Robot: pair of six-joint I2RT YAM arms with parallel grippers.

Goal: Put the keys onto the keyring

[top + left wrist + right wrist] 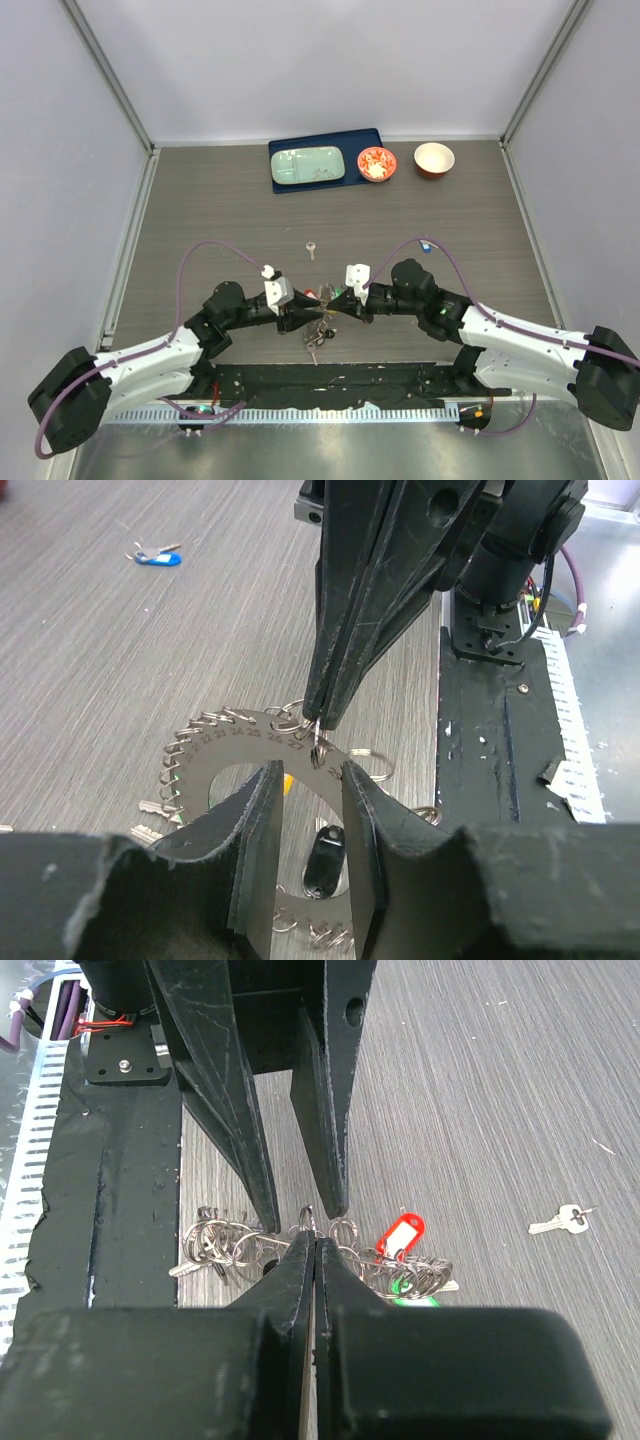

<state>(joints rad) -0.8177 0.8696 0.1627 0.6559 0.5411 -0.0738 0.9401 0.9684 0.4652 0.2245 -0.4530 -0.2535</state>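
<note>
The keyring (225,752) (318,328), a flat grey numbered disc with wire loops round its rim, hangs above the table between both arms. My left gripper (310,772) points level at it, jaws apart, straddling its band; a black tag (325,860) shows through the hole. My right gripper (315,1240) is shut on a small wire loop (308,1218) at the ring's rim. Keys with a red tag (400,1235) and a green tag (415,1298) hang on the ring. A loose silver key (311,249) and a blue-headed key (427,243) lie farther out.
At the back stand a blue tray (365,137) holding a pale green plate (308,166), a red-and-white bowl (377,164) and a second bowl (434,159). A black base plate (330,380) runs along the near edge. Grey walls close in three sides.
</note>
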